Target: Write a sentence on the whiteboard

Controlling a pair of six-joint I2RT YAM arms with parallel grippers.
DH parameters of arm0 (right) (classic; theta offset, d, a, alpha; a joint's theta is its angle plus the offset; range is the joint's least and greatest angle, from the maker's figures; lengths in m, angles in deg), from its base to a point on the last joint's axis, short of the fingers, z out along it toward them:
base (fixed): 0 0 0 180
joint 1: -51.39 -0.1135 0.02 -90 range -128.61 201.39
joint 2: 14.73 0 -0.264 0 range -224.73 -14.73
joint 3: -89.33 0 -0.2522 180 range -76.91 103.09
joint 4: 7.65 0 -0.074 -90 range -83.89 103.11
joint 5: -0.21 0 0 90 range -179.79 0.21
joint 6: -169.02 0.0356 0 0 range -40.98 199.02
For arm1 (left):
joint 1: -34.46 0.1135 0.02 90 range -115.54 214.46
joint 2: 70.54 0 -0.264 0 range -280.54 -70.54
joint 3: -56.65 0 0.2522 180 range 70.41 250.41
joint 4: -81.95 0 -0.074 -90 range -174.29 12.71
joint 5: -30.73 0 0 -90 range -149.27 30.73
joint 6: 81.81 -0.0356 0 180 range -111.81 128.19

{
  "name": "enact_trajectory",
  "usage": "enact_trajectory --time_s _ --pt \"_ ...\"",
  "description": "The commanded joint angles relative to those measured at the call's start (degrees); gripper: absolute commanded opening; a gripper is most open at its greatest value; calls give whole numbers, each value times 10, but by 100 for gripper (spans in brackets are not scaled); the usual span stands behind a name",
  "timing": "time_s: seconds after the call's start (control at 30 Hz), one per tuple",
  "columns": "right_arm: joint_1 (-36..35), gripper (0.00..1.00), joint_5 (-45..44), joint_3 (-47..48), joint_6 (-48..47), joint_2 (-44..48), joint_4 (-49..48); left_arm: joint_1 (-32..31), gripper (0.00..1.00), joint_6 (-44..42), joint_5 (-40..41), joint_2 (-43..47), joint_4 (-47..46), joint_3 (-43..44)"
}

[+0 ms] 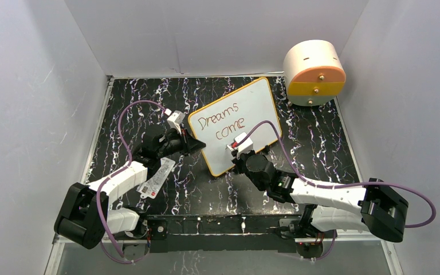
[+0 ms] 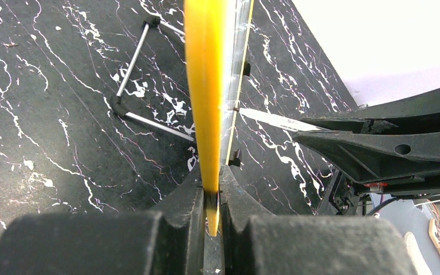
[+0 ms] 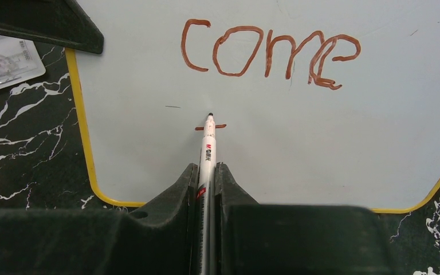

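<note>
The whiteboard (image 1: 252, 109) with its orange-yellow frame stands tilted at the table's middle. The sentence (image 1: 223, 121) reads "Dreams come" in reddish-brown marker; "come" (image 3: 269, 54) shows in the right wrist view, with a short new stroke (image 3: 220, 126) below it. My left gripper (image 1: 199, 144) is shut on the whiteboard's left frame edge (image 2: 206, 103). My right gripper (image 1: 238, 150) is shut on a white marker (image 3: 208, 152), whose tip touches the board at the short stroke.
A small white printed card (image 1: 156, 179) lies on the black marbled table (image 1: 321, 149) by the left arm. A round cream and orange drawer box (image 1: 314, 71) stands at the back right. The board's wire stand (image 2: 140, 86) shows behind it.
</note>
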Motion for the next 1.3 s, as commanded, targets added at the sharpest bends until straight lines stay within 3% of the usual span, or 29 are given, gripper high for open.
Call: enact_trajectory --time_s 0.0,0.9,1.27 --pt "4 0 0 7 9 -1 15 -3 0 -34 41 -4 42 7" --pt "4 0 0 -19 35 28 73 -3 0 -35 46 -6 48 8" --pt "3 0 -28 -21 18 23 32 -3 0 -34 44 -9 46 9"
